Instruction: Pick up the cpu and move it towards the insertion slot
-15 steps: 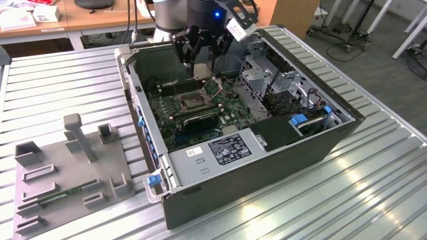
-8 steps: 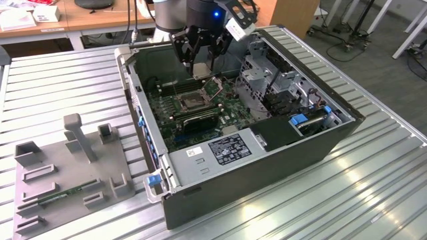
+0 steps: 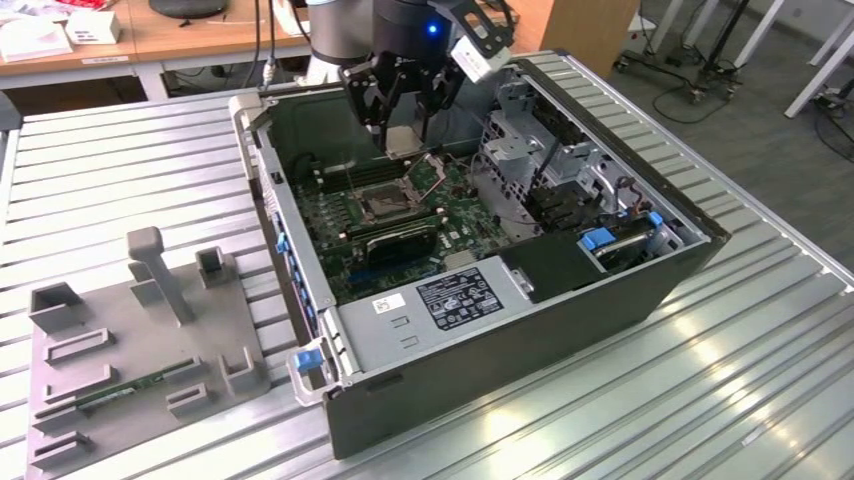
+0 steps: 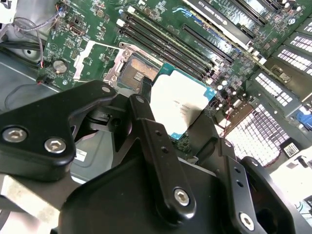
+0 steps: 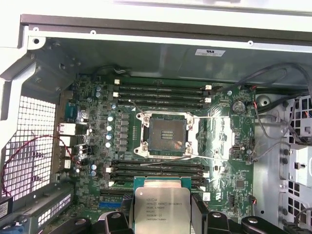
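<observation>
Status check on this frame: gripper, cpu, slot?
Gripper shut on the cpu, held above the motherboard. Insertion slot open and empty, chip short of it. A bank of memory slots in between.

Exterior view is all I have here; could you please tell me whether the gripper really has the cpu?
Observer: Yes. In the first wrist view the gripper is shut on the cpu, with one finger on each of two opposite edges and the silvery top facing the camera.
Operator: Thank you. Is the socket free to take it?
Observer: In that same view the socket is empty, with its dark contact field bare inside the silver frame.
Operator: And is the cpu over it?
Observer: Not yet. A bank of memory slots lies between the cpu and the socket.
</observation>
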You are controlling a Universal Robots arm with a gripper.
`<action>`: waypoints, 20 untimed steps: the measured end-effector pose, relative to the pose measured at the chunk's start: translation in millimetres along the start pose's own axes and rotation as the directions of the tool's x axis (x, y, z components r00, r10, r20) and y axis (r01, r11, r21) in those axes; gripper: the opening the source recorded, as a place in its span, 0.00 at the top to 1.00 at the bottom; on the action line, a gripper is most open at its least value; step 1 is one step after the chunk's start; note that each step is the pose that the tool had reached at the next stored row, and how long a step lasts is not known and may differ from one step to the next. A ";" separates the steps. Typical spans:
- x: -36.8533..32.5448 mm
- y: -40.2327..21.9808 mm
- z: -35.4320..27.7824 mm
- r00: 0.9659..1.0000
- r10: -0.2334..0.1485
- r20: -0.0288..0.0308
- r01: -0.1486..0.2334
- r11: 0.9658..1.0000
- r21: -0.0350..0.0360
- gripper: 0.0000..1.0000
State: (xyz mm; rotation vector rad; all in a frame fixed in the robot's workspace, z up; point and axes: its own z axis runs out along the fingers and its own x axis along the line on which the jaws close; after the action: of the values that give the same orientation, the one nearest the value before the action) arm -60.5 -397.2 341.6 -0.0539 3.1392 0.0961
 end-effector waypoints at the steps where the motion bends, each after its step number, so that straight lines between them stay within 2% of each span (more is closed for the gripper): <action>1: 0.0 -0.1 0.7 1.000 0.000 0.000 0.000 1.000 0.000 0.45; 6: 0.0 -0.1 5.3 1.000 0.000 0.000 0.000 1.000 0.000 0.45; 9: 0.0 2.1 8.0 1.000 0.000 0.000 0.000 1.000 0.000 0.45; 14: -0.3 9.6 12.0 1.000 0.000 0.000 0.000 1.000 0.000 0.45; 20: -0.8 22.4 16.2 1.000 0.000 0.000 0.000 1.000 0.000 0.45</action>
State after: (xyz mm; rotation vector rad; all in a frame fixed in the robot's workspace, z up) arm -60.5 -373.9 326.8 -0.0539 3.1388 0.0959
